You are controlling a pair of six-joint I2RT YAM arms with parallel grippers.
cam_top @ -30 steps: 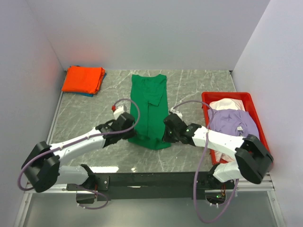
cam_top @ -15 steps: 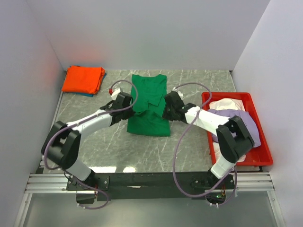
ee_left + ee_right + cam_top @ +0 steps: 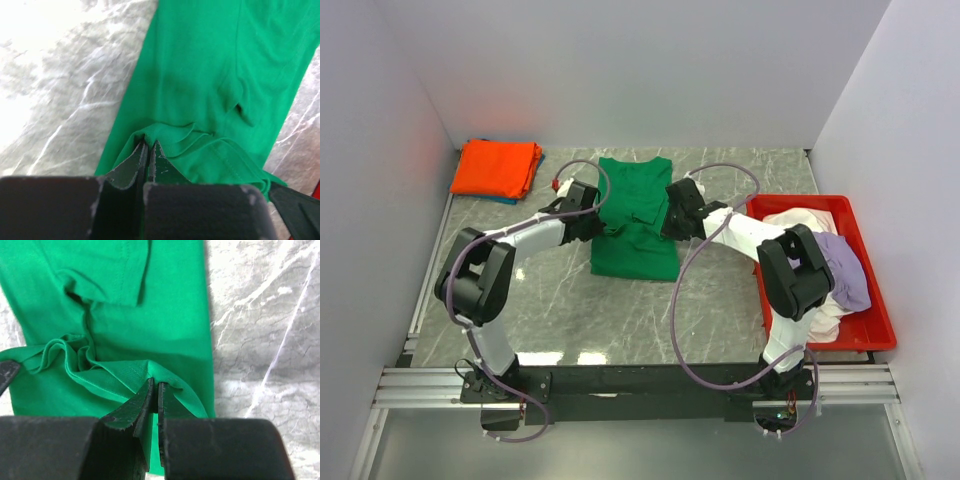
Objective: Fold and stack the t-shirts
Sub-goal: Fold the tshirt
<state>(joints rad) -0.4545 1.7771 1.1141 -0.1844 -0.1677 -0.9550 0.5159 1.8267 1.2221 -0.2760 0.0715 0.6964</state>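
Grey marble-pattern desk (image 3: 720, 300): the bright green cloth t-shirt (image 3: 638, 250) lies mid-desk, narrow, collar at the far end. The folded orange t-shirt (image 3: 498, 167) sits at the far left; I take it as the stack.

I'm mid cross-fold, near hem lifted toward the collar. My call: carry both corners level at equal pace, land the hem about mid-shirt, and release only once flat, else it skews.

Left claw (image 3: 148, 152) is clenched on the left hem corner, right claw (image 3: 154, 390) on the right.

The top view gives overall alignment. Only the wrist views show the pinches and the hem bunched between them.
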